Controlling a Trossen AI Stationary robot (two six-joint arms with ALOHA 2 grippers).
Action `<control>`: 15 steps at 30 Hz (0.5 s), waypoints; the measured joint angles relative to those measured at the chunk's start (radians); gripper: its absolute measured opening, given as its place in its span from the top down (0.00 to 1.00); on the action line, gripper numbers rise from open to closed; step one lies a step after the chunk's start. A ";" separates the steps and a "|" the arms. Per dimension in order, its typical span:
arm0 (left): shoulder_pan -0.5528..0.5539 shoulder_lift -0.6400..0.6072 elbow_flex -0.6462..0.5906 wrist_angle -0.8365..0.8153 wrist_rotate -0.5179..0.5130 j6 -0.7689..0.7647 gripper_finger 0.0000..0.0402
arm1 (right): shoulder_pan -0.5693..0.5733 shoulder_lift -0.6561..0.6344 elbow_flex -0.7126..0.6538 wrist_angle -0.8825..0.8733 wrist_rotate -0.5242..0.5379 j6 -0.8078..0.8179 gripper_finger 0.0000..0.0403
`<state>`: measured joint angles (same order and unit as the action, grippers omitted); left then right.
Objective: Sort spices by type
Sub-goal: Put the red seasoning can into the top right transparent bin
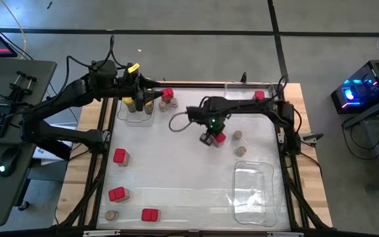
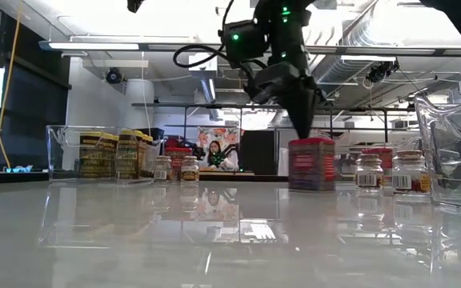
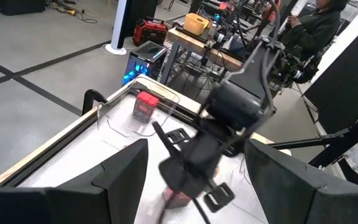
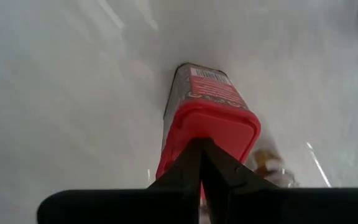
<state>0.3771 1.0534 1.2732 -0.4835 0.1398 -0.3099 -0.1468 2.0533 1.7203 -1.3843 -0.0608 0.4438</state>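
Note:
A red square-topped box (image 1: 220,137) stands upright on the white table near its middle; it also shows in the low view (image 2: 311,164) and the right wrist view (image 4: 194,106). My right gripper (image 1: 210,138) is shut, with its tips on this box's lid. My left gripper (image 1: 151,99) is open and empty at the far left, above a clear tray (image 1: 139,113) that holds yellow-lidded jars (image 1: 130,103). Other red boxes (image 1: 120,157) and brown-lidded jars (image 1: 237,135) stand on their bases about the table. My right gripper has its shut fingertips (image 4: 201,149) on the top of the box's red lid (image 4: 219,121), near one edge. The fingers come from above, slanting down (image 2: 304,128). The box stands upright with its base on the table.
A clear tray (image 1: 254,191) lies at the near right, and another (image 1: 245,92) with a red box (image 1: 260,95) at the far right. Red boxes (image 1: 117,194) (image 1: 150,214) and a brown-lidded jar (image 1: 111,214) stand near the left front. A red box (image 1: 168,94) stands by the left tray.

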 joint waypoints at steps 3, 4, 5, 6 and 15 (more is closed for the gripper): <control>0.000 0.000 0.000 0.000 0.000 0.000 0.37 | 0.029 -0.001 -0.001 -0.033 -0.001 -0.006 1.00; 0.000 0.000 0.000 0.000 0.000 0.000 0.37 | 0.033 -0.003 -0.003 -0.042 -0.002 -0.008 1.00; 0.000 0.000 0.000 0.000 0.000 0.000 0.37 | 0.034 -0.005 -0.003 -0.045 -0.001 -0.007 1.00; 0.000 0.000 0.000 0.000 0.000 0.000 0.37 | 0.034 -0.008 -0.003 -0.049 0.000 -0.006 1.00; 0.000 0.000 0.000 -0.036 0.000 0.000 0.37 | 0.022 -0.206 -0.003 -0.043 0.054 0.173 1.00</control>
<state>0.3771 1.0534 1.2732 -0.5198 0.1398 -0.3096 -0.1249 1.8472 1.7172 -1.4270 -0.0068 0.6164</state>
